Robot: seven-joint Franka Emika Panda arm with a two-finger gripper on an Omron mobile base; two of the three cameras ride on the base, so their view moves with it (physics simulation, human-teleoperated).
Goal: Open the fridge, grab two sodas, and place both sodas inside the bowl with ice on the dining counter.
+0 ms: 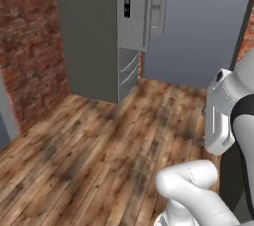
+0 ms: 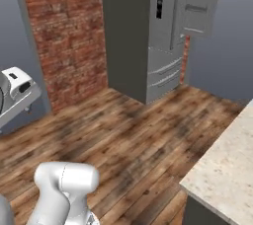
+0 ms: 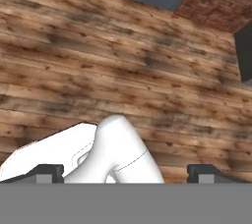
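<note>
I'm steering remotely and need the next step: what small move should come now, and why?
Probably drive the base closer to the fridge. It stands well across the wooden floor, one upper door looks ajar, and the hand is open and empty, pointing down at the floor.

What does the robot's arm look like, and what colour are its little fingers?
The arm is smooth, shiny white, made of rounded tube-like links, with dark black bands at the joints. The gripper has two small dark grey, blocky fingertips. No cables or markings show.

One fridge (image 2: 163,31) with one black display panel (image 2: 160,0) and one counter (image 2: 227,169).
</note>
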